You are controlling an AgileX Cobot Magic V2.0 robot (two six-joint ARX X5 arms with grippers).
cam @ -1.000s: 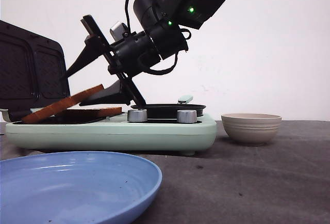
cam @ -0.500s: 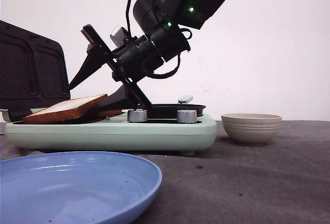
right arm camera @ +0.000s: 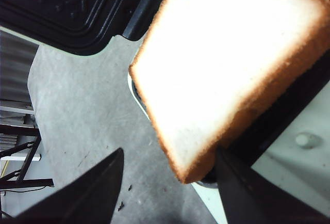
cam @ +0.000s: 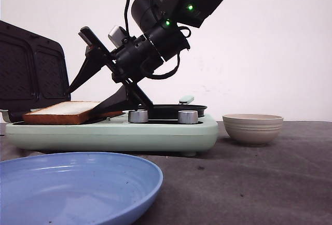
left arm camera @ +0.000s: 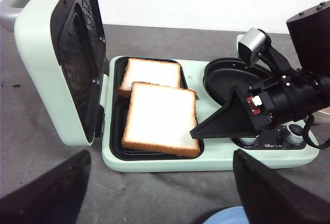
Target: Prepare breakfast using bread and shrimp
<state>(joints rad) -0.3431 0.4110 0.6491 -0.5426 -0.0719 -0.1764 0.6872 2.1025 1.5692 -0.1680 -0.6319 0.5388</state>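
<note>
Left wrist view: bread [left arm camera: 163, 118] inside tray.

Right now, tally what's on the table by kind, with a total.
Bread slices: 2, top slice overlapping lower slice
Sandwich maker: 1, lid open
Blue plate: 1
Beige bowl: 1
Total: 5

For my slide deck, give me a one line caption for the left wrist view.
Right gripper open beside two bread slices overlapping in the open sandwich maker.
</note>
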